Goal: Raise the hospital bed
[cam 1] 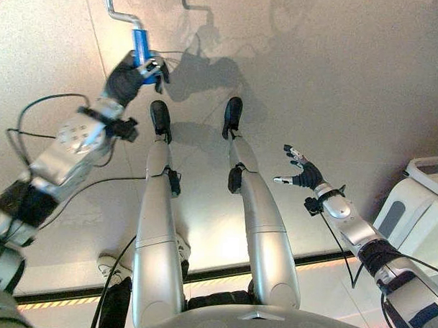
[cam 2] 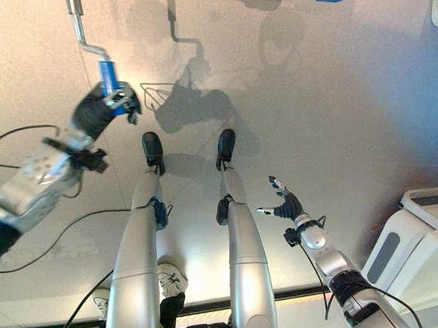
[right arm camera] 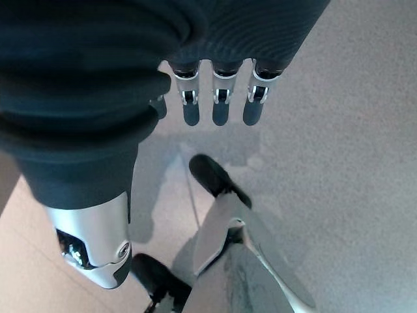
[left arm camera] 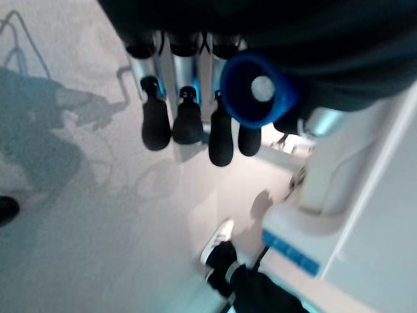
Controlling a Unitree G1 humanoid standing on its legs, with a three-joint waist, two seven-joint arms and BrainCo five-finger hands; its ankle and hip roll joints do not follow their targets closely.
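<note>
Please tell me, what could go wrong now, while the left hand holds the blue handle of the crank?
1. The left hand is curled around the blue handle near its lower end, so it might slip off when the crank turns.
2. A person's shoe stands close by; a swinging arm could come near that person.
3. The right hand hangs open over the floor and gives no support.

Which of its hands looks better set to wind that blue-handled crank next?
The left. The left robot hand is already curled round the crank's blue handle, so it can likely turn it. The right robot hand hangs open over the floor, apart from it.
</note>
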